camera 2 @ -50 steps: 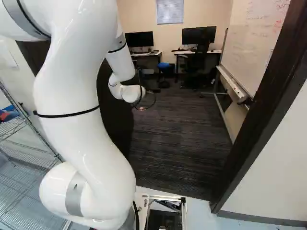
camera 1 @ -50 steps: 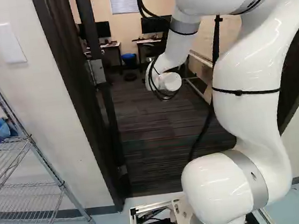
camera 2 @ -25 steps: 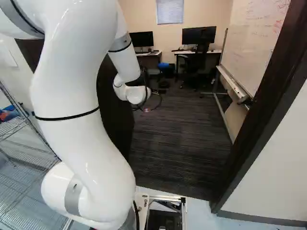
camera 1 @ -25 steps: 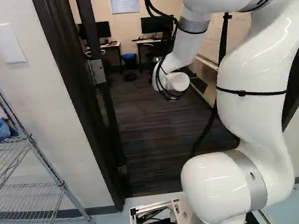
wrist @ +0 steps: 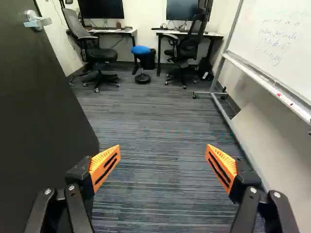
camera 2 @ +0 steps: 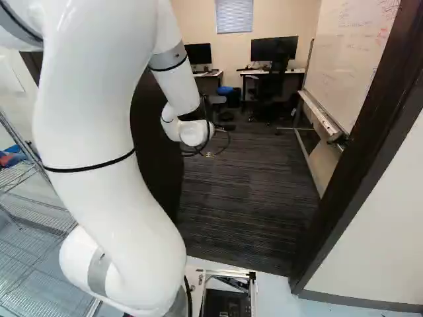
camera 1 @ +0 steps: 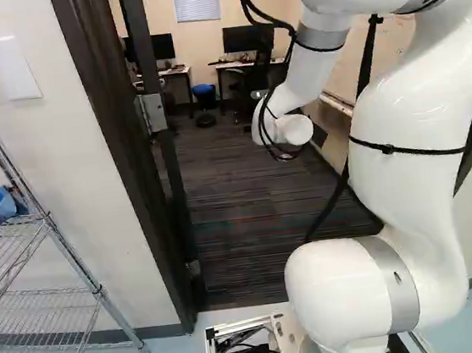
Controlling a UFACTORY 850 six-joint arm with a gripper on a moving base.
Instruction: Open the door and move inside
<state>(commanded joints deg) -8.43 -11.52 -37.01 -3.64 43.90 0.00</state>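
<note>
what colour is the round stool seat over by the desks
The stool seat is bright blue, showing best in the wrist view.

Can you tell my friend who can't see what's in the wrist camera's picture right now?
An open tool with orange pads points out over striped carpet. A dark door with a silver handle stands open beside one finger, and a whiteboard stands beyond the other. Far ahead are desks, black chairs and a blue-topped stool.
</note>
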